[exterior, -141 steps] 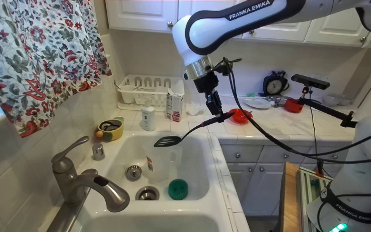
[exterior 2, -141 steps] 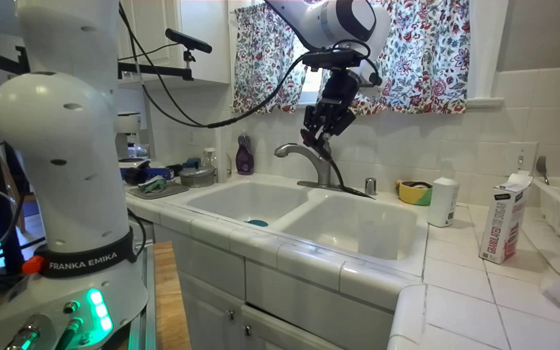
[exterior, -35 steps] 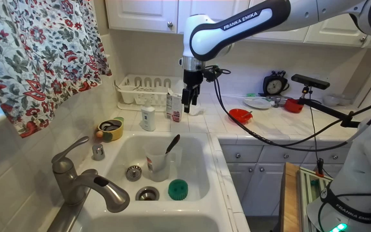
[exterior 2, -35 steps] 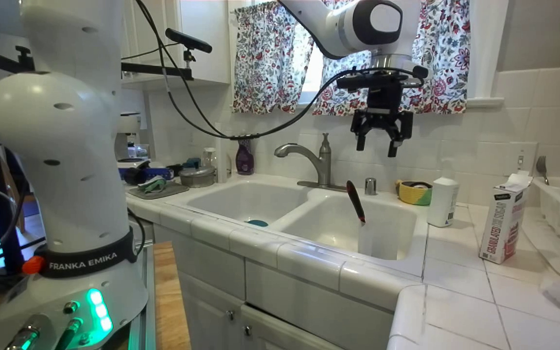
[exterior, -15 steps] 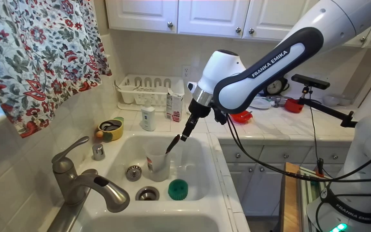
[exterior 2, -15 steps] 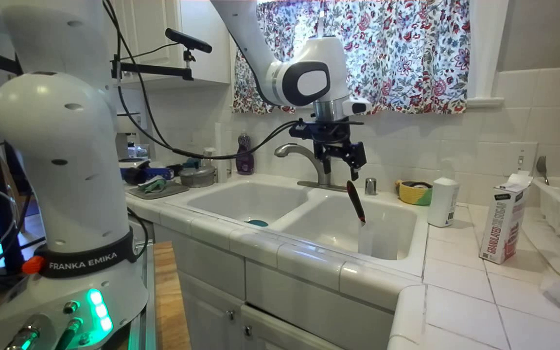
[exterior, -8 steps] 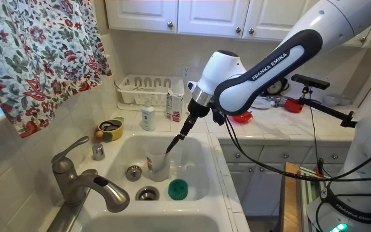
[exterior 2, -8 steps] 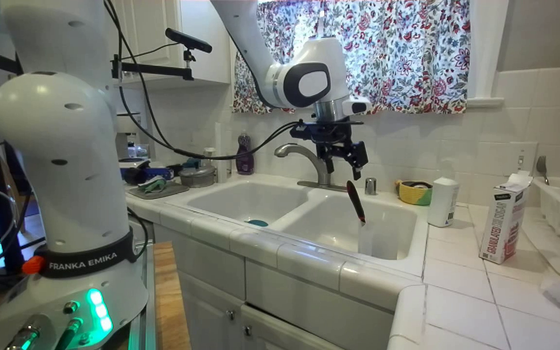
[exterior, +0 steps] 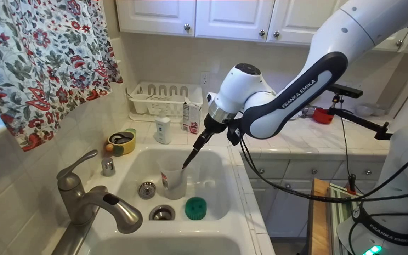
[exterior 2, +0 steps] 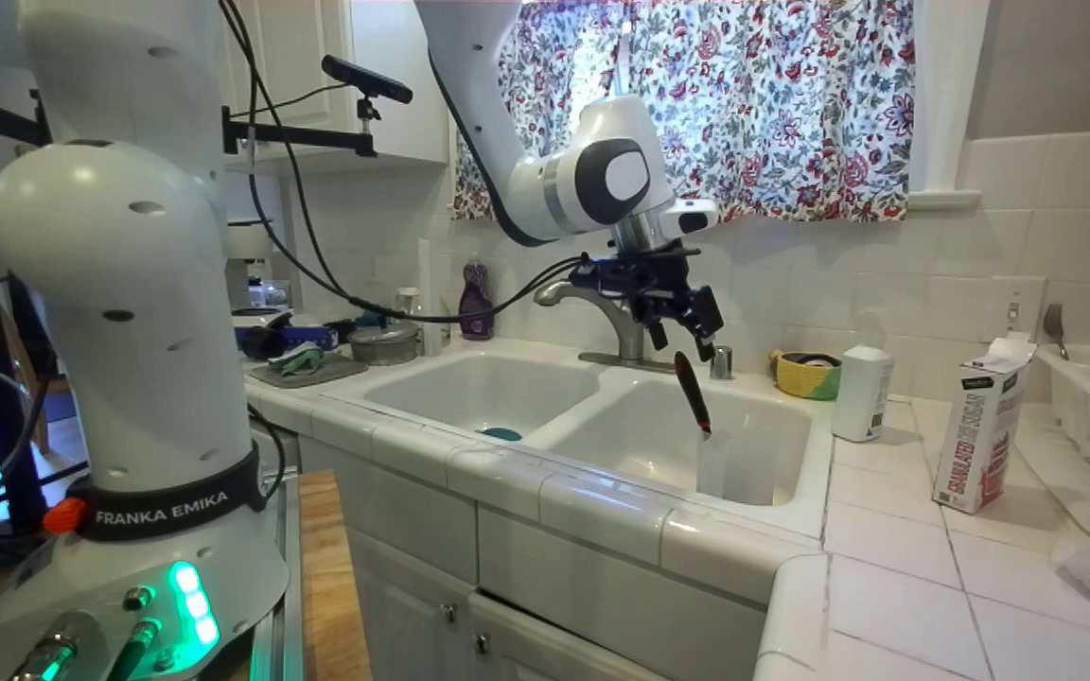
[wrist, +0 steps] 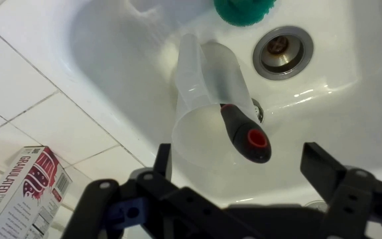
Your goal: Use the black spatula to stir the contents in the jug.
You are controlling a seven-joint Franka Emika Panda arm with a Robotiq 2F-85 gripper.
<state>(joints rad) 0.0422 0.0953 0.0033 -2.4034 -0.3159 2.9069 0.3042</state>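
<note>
In the right-hand basin the translucent whitish jug (exterior: pixel 173 182) stands upright with a handle on its side. The black spatula (wrist: pixel 248 139) leans in it; its dark handle with a red hole sticks out over the rim, and its head is hidden inside the jug. My gripper (wrist: pixel 237 157) is open, with the handle's end showing between its spread fingers in the wrist view but apart from both. In an exterior view the gripper (exterior 2: pixel 683 344) hangs just above the tip of the spatula handle (exterior 2: pixel 694 392). What else the jug contains cannot be made out.
A green scrubber (exterior: pixel 196 208) lies beside the jug, near the drain (exterior: pixel 162 213). The grey faucet (exterior: pixel 112 205) arches over the sink. On the counter behind stand a white soap bottle (exterior: pixel 163 130), a sugar box (exterior: pixel 191 117) and a yellow pot (exterior: pixel 122 142).
Some seconds ago my gripper held the spatula above the jug; then the spatula stood in the jug, released. Since then the open gripper has tilted and come down to the handle's end.
</note>
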